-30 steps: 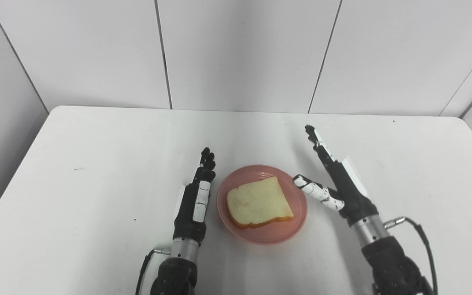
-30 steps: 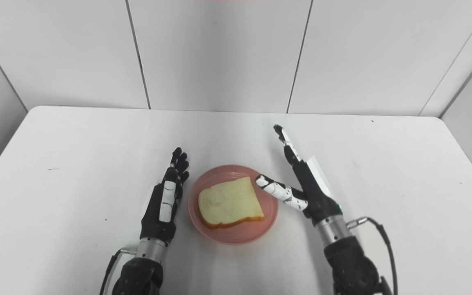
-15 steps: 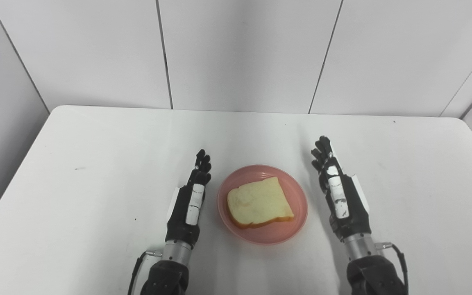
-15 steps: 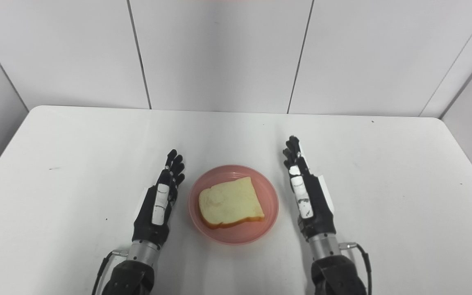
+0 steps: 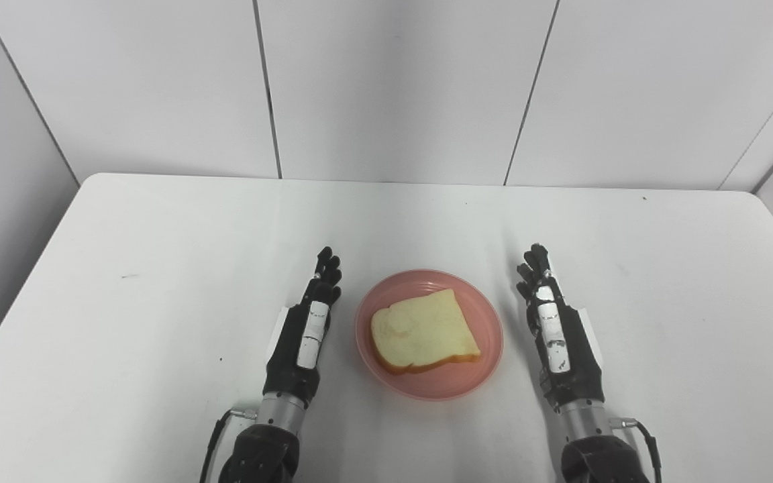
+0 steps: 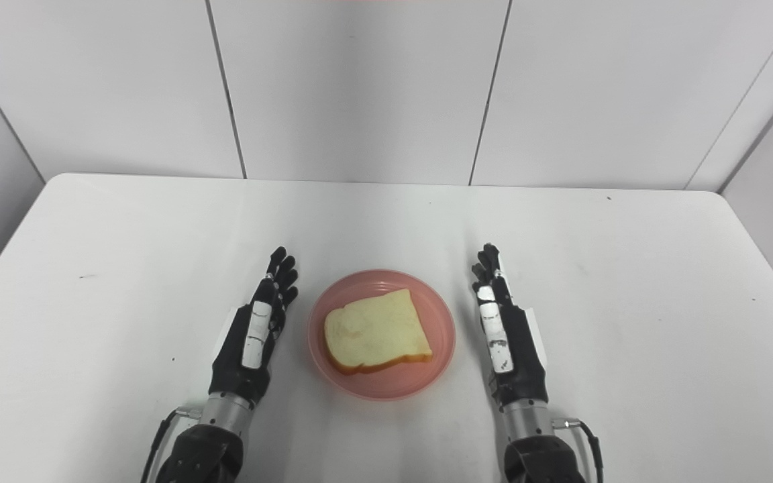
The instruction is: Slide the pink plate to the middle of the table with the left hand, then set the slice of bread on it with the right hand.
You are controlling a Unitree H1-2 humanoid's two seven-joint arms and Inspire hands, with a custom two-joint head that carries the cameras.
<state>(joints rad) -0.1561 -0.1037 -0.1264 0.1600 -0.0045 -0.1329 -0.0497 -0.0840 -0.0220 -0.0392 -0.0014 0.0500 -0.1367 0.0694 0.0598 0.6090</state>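
Both hands flank the plate, empty, fingers stretched flat and together: left hand just left of the round pink plastic plate, right hand just right of it, neither touching. On the plate lies the pale slice of bread with a tan crust, plate sitting about mid-width on the white table, toward the near side. Job looks finished. The risk now: a hand drawing away could clip the rim and knock the plate off centre. Plenty of bare table left, right and far; the near edge is closer.
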